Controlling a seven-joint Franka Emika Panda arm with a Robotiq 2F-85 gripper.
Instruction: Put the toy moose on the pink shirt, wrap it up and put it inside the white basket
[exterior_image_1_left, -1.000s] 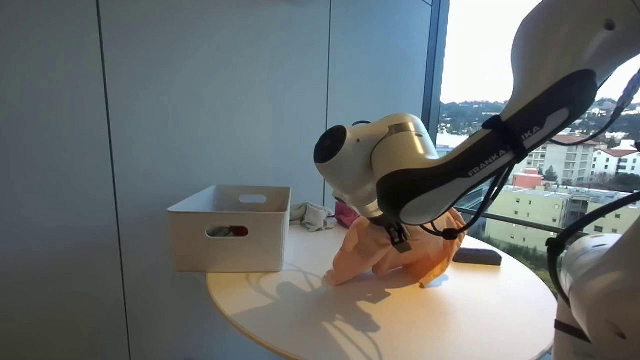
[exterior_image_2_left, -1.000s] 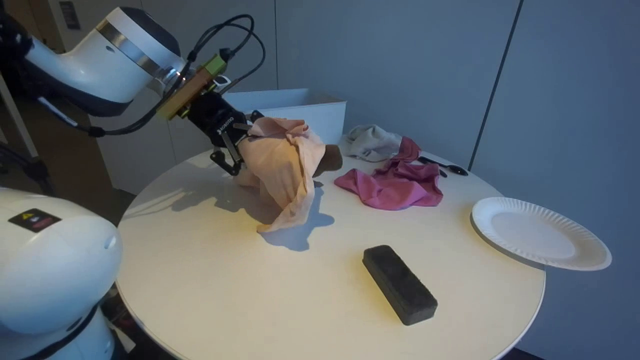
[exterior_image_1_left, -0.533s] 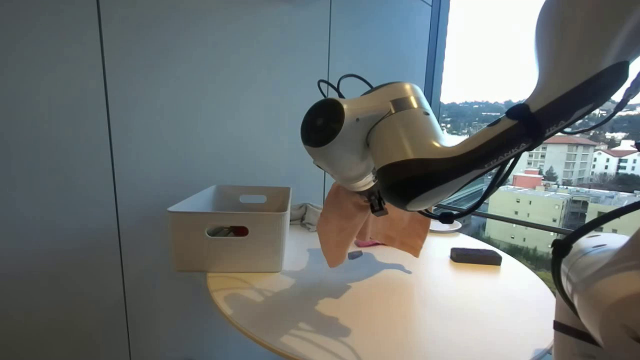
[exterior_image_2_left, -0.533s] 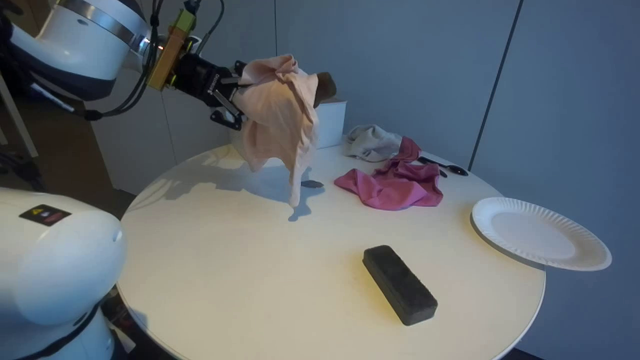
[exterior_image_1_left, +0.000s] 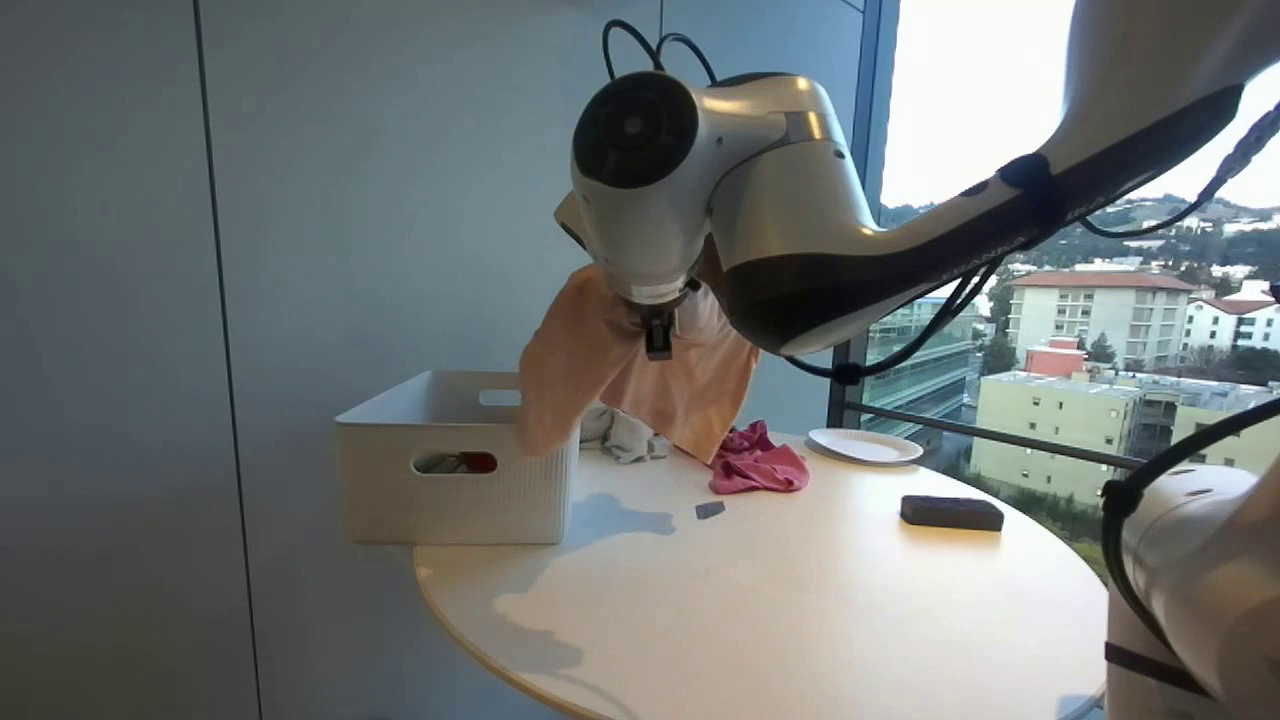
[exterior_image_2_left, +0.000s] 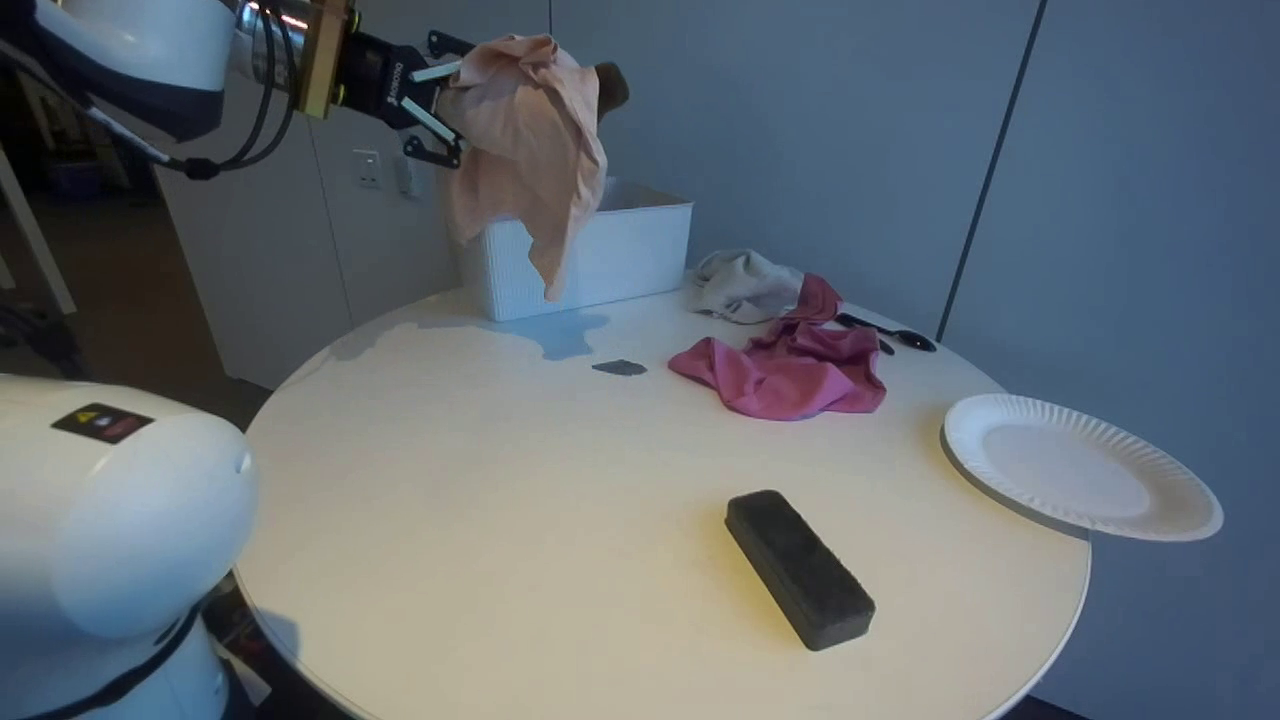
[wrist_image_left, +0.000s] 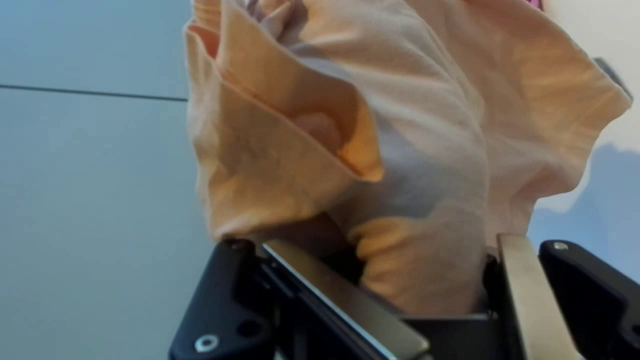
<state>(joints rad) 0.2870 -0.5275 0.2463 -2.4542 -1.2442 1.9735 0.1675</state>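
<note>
Wrist view: claw (wrist_image_left: 405, 260) clamps the bunched shirt (wrist_image_left: 425, 155). In an exterior view, the presumed moose (exterior_image_2_left: 612, 88)—one brown end visible—projects away from the claw. Raised shirt hangs in front of the basket (exterior_image_2_left: 632, 258)—probable next move: traverse over its opening.

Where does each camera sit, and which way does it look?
In an exterior view: beside and slightly above the table, facing basket and window; arm at picture right.
In an exterior view: above the table, looking down across block and plate; arm and gripper at picture left.
Wrist view: on the arm's end, looking along the gripper at the shirt it holds; no more of the arm shows.
Both exterior views share basket, plate and block.
</note>
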